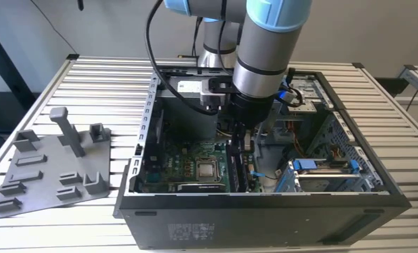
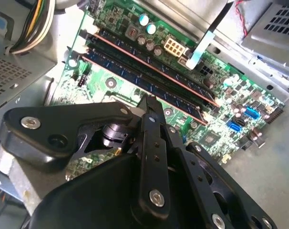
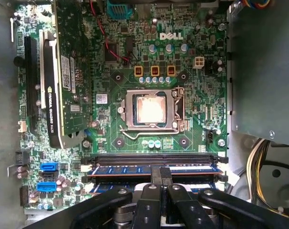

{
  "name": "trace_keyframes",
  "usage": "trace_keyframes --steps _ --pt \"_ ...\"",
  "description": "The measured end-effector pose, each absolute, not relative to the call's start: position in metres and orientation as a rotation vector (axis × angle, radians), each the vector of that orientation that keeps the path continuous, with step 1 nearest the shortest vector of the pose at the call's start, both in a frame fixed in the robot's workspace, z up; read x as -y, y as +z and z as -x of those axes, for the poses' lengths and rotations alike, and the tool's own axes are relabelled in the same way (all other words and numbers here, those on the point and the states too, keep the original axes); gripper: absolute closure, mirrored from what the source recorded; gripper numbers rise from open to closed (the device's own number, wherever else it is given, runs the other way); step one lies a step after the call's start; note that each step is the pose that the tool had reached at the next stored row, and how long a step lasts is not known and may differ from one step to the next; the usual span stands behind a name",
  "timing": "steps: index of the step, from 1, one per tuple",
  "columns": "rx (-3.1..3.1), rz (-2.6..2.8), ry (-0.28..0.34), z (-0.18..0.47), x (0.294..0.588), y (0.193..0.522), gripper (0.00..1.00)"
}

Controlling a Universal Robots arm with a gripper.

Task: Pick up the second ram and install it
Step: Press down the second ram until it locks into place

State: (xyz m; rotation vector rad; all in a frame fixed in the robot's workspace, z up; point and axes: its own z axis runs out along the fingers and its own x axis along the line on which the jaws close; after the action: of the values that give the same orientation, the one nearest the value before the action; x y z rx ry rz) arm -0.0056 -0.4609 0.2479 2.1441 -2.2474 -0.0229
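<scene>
In the exterior view the black front wall of the open computer case point(image 1: 265, 221) lies nearest. To its left the grey fixture plate point(image 1: 54, 171) with upright pegs rests on the slatted metal table point(image 1: 89, 79). Inside the case, the green motherboard point(image 1: 170, 168) covers the floor on the left, with the processor seated in its socket point(image 1: 207, 169). A drive cage with blue tabs point(image 1: 321, 166) fills the right side. The arm reaches down into the middle of the case, and the gripper point(image 1: 240, 142) stands over the bank of memory slots point(image 3: 106, 169). In both wrist views its black fingers point(image 3: 156, 177) are drawn tight together, tips down at the second ram point(image 3: 125, 178). The ram sits on edge in the slot bank; the fingers do not pinch it, and whether they press on it cannot be told. Beyond the slots in the first wrist view are the socket and a graphics card point(image 3: 70, 71) standing upright.
</scene>
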Motion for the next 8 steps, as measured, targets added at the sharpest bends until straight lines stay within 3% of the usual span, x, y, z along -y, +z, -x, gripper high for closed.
trace_keyframes --steps 8 --pt "2.247 -2.144 -0.023 0.0056 0.4609 0.2446 0.89"
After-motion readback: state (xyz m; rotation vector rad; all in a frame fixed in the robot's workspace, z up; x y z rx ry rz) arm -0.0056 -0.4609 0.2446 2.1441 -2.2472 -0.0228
